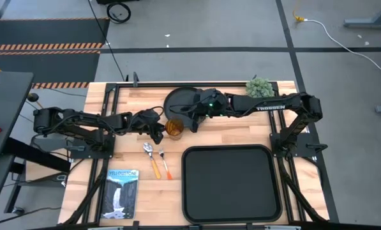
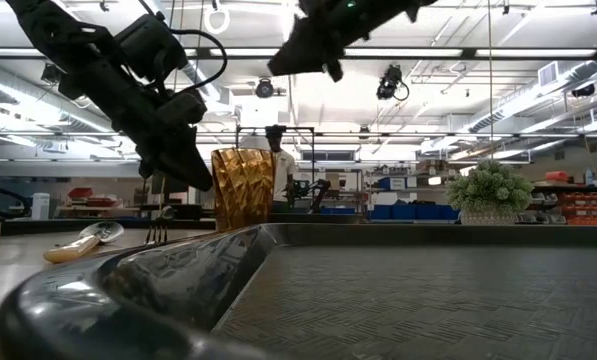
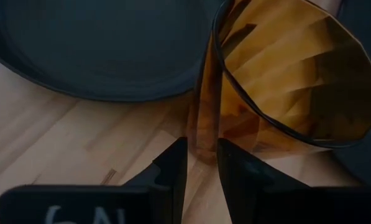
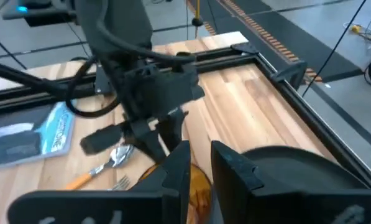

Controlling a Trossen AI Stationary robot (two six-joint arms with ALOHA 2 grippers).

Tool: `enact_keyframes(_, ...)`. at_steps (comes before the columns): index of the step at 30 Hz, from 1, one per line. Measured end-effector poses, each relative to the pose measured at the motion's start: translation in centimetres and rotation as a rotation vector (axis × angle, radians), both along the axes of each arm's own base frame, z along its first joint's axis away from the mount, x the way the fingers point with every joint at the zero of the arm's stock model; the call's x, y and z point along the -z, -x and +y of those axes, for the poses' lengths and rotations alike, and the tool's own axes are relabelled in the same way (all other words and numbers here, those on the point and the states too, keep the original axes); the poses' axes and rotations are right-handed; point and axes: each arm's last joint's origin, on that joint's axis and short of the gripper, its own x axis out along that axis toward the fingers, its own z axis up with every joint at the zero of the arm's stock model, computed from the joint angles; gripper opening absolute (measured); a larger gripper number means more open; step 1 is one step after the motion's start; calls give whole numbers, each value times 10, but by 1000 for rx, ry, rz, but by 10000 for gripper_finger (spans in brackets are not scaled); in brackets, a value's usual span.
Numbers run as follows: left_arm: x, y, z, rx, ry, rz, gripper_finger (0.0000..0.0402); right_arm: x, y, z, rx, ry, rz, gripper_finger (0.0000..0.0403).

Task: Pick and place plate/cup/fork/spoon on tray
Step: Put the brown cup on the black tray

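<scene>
The amber cup [image 1: 174, 128] stands upright on the wooden table, just near of the round black plate [image 1: 180, 99], which lies flat at the far middle. My left gripper [image 1: 159, 133] is slightly open, its tips at the cup's left side [image 3: 204, 124]. My right gripper [image 1: 193, 123] is slightly open and empty, high above the cup and the plate's near rim [image 2: 323, 65]. The spoon [image 1: 149, 152] and the fork [image 1: 164, 161] lie side by side near of the cup. The black tray [image 1: 231, 185] lies at the near right. My left gripper's slightly parted fingertips [image 3: 179, 152] slant down from the table's left at the cup's side wall [image 2: 218, 185], about halfway up it. I cannot tell whether they touch it. The cup stands upright with its base on the table.
A blue book [image 1: 122, 191] lies at the near left. A small green plant [image 1: 259, 87] stands at the far right. Black frame rails run along the table's edges. Bare wood lies between the cutlery and the tray's left rim [image 2: 278, 235].
</scene>
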Motion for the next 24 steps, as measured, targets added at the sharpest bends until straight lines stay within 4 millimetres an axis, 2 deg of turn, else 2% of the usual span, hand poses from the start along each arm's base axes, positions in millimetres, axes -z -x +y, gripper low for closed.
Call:
enact_keyframes(5,0,0,0,3,-2,1,96,34,-27,9,-16,-7,225,71)
enact_keyframes(10,-1,-1,-2,45,25,-14,96,23,-42,11,18,14,243,71)
enact_keyframes(14,-1,-1,-4,54,26,-15,96,31,-50,7,33,-5,358,71)
enact_keyframes(19,-1,-2,-4,54,25,-25,96,30,-64,-4,31,9,433,71)
enact_keyframes(24,-2,-2,-5,63,20,-24,96,35,-69,-15,22,18,515,86)
